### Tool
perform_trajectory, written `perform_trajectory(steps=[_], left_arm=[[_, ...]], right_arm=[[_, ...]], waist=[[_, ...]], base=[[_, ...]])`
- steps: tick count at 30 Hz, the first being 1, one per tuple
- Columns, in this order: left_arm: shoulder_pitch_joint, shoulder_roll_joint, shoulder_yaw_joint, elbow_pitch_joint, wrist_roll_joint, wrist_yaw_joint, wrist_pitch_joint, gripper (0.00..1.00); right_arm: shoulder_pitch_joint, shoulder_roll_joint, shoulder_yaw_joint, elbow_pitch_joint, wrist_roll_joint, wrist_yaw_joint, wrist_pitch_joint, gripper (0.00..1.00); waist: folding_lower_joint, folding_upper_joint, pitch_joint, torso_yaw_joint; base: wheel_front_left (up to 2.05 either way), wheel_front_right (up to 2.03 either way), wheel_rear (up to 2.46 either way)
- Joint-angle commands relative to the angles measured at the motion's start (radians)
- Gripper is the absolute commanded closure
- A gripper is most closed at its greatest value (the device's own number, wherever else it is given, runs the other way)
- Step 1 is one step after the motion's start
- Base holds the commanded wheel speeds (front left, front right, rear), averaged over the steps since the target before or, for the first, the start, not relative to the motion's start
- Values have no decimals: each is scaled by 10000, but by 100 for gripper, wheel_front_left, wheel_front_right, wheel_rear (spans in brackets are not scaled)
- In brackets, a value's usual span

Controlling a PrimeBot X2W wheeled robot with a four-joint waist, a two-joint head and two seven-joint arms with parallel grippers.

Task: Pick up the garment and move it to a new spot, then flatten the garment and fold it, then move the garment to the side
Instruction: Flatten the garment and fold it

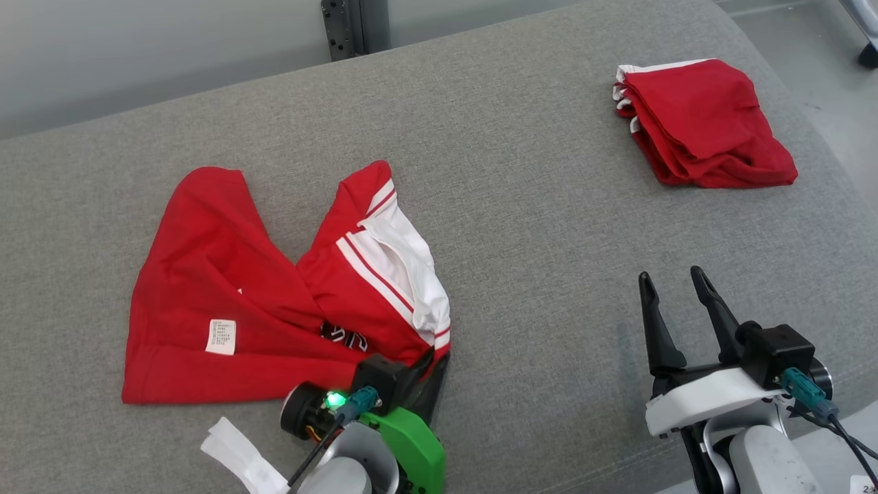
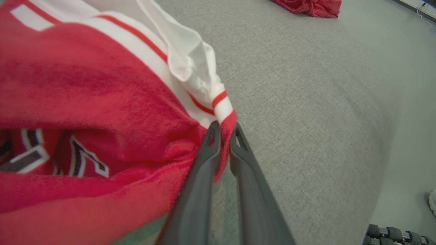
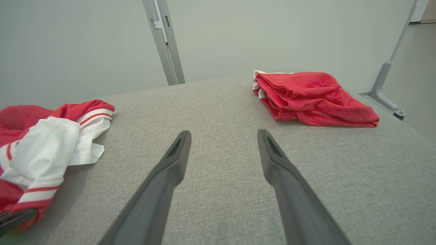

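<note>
Left gripper (image 2: pixel 224 131) is clamped on a hem corner of the garment (image 1: pixel 226 288). The garment lies crumpled at the near left of the grey cushion (image 1: pixel 521 206), long axis left to right, white-striped end toward that gripper. Right gripper (image 1: pixel 672 278) is spread and empty. Red items: two, counting the folded red garment (image 1: pixel 699 123) at far right. Head view gives the care label (image 1: pixel 221 336); left wrist view gives the pinch.

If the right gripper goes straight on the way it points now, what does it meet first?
Probably the grey cushion, since the right gripper tilts slightly down; otherwise its line passes just left of the folded red garment. Depth is unclear.
</note>
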Motion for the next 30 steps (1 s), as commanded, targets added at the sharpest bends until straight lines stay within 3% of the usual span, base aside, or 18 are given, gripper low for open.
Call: perform_trajectory(steps=[1, 7, 14, 21, 30], left_arm=[[103, -47, -124, 148, -34, -107, 40, 0], [117, -103, -489, 475, -255, -241, -27, 0], [179, -56, 94, -196, -420, 317, -1063, 0], [680, 235, 863, -1119, -571, 938, -1440, 0], [1257, 452, 1600, -1868, -714, 1343, -1536, 0]], right_arm=[[41, -12, -75, -40, -24, -15, -30, 0], [-92, -10, 159, -107, 81, -14, -30, 0], [-814, -15, 1232, 326, 54, -15, -29, 0], [-1746, -22, 2323, 1550, 400, -14, 208, 0], [-3041, -19, 2658, 3805, 406, -16, 395, 0]], waist=[[0, -1, -34, 69], [0, -1, -191, 551], [0, -1, -465, 1458], [0, -1, -619, 2396], [0, -1, -594, 3447]], base=[[0, 0, 0], [0, 0, 0], [0, 0, 0], [0, 0, 0], [0, 0, 0]])
